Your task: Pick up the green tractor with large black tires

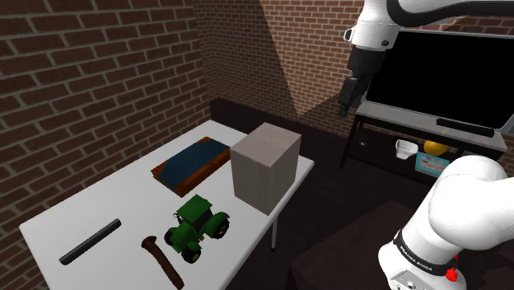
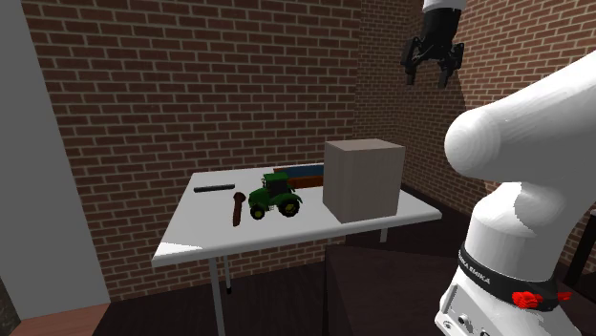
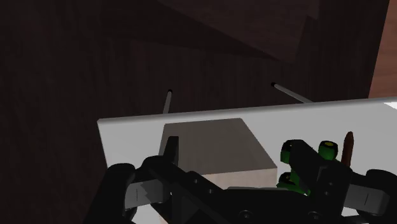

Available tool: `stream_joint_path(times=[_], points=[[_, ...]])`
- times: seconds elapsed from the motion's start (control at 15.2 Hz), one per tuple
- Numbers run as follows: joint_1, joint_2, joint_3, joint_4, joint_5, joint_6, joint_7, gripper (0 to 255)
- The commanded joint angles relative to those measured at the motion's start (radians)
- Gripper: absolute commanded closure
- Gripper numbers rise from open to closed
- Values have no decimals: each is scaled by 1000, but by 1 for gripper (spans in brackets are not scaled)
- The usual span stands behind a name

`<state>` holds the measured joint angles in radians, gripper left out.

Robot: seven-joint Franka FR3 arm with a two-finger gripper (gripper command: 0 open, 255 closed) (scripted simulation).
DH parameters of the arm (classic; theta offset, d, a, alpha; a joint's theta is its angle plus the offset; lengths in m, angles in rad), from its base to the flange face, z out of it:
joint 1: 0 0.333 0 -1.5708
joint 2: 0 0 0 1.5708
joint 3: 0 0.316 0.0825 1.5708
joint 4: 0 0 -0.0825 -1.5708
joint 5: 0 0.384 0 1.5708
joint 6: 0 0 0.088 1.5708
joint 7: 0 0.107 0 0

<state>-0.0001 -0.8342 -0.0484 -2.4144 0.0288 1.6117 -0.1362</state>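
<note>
The green tractor (image 1: 198,226) with black tires stands upright on the white table (image 1: 74,218), near the edge facing the stand. In the second exterior view the tractor (image 2: 273,196) sits between a brown tool and a grey box. My black gripper (image 1: 349,95) hangs high in the air, far above the table's box end, well clear of the brick wall. From the second exterior view the gripper (image 2: 430,76) is open and holds nothing. In the wrist view the tractor (image 3: 305,162) lies far below, beside the box (image 3: 213,149).
A tall grey box (image 1: 265,165) stands between the tractor and my gripper. A blue slab with a brown rim (image 1: 191,163), a black bar (image 1: 91,241) and a brown tool (image 1: 163,261) also lie on the table. A dark screen (image 1: 445,74) stands over a shelf.
</note>
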Motion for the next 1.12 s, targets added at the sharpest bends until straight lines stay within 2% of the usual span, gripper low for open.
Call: stream_joint_path(times=[0.0, 0.53, 1.06], points=[[0, 0, 0, 0, 0, 0, 0, 0], [48, 51, 183, -122, 91, 220, 192, 0], [75, 226, 380, -144, 140, 460, 394, 0]])
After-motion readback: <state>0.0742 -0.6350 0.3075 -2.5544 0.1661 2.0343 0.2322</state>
